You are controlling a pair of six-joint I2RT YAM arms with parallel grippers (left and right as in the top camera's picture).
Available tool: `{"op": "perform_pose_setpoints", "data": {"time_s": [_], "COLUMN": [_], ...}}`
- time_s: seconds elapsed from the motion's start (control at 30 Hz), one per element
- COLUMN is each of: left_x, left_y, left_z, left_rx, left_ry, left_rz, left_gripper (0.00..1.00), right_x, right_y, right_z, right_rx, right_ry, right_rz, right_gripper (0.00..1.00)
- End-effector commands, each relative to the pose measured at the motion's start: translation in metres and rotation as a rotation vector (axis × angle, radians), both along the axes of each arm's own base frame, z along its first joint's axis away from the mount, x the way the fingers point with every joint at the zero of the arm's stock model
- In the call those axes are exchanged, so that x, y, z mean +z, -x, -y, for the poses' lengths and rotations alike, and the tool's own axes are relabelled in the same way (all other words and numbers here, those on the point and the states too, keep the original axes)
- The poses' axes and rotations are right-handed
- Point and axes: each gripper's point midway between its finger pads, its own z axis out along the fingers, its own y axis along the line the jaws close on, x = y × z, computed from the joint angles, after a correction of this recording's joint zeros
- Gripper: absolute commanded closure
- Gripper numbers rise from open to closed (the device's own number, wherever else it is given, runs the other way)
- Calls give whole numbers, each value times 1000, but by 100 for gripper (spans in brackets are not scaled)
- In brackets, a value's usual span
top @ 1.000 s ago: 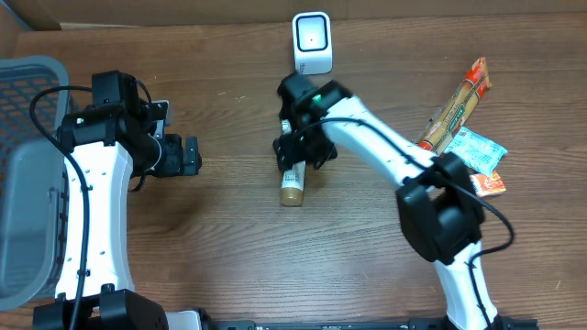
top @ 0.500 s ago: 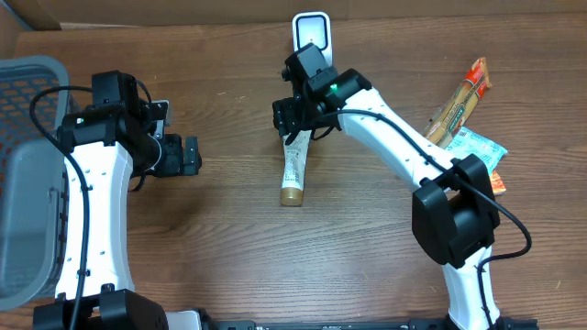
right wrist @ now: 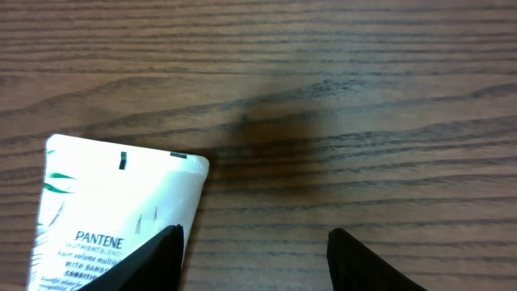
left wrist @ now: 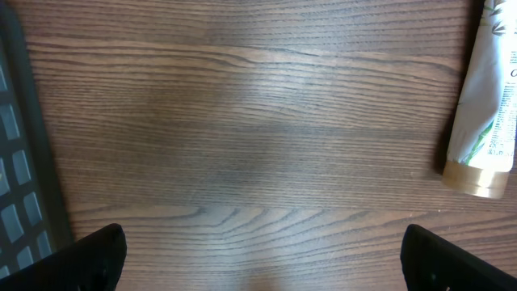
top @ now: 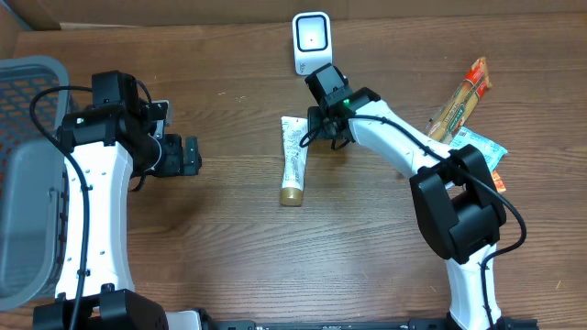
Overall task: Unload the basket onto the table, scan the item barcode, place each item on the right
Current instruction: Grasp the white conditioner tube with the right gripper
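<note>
The item, a white Pantene tube (top: 292, 158) with a gold cap, lies flat on the wooden table below the white barcode scanner (top: 312, 41). In the right wrist view the tube's flat end (right wrist: 121, 210) sits at the lower left, partly under my left fingertip (right wrist: 157, 257). My right gripper (top: 326, 128) (right wrist: 254, 242) hovers just right of the tube's upper end, open, with only bare wood between its fingers. My left gripper (top: 188, 156) (left wrist: 262, 250) stands wide open over bare table, well left of the tube (left wrist: 485, 97), which shows at the right edge of its view.
A grey basket (top: 27, 174) fills the left edge of the table; its wall (left wrist: 16, 202) also shows in the left wrist view. Snack packets lie at the right: a long orange one (top: 456, 103), a teal one (top: 479, 148), a small orange one (top: 492, 184).
My right gripper has slid off the tube, up along it and then to the right, and its jaws have narrowed. The tube lies where it was. The left arm has not moved.
</note>
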Motion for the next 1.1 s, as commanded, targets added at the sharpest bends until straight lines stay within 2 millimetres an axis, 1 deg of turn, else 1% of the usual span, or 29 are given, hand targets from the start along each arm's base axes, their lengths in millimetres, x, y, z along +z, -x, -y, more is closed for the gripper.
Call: {"op": "perform_pose_setpoints", "data": {"time_s": [0.0, 0.27, 0.47, 0.6, 0.67, 0.77, 0.8, 0.97, 1.07], "left_x": [0, 0, 0, 0, 0, 0, 0, 0, 0], "left_y": [0, 0, -1, -1, -1, -1, 0, -1, -1], "left_z": [1, 1, 1, 1, 1, 1, 1, 1, 1], "left_rx": [-21, -21, -21, -21, -21, -21, -20, -21, -21], "left_ry": [-4, -4, -4, -4, -4, -4, -4, -4, -4], "left_rz": [0, 0, 0, 0, 0, 0, -1, 0, 0], "left_gripper": [0, 0, 1, 1, 0, 0, 0, 1, 0], "right_x": [6, -10, -10, -16, -20, -24, -24, -12, -7], "right_y": [0, 3, -3, -2, 0, 5, 6, 8, 20], "right_z": [0, 6, 3, 1, -5, -24, -27, -58, -77], "right_rx": [-14, -16, -9, -2, 47, 144, 159, 308, 382], "right_ry": [-6, -3, -18, -16, -30, -91, -102, -203, -280], "right_rz": [30, 29, 61, 55, 45, 26, 27, 65, 44], "right_gripper": [41, 41, 41, 41, 41, 41, 41, 41, 41]}}
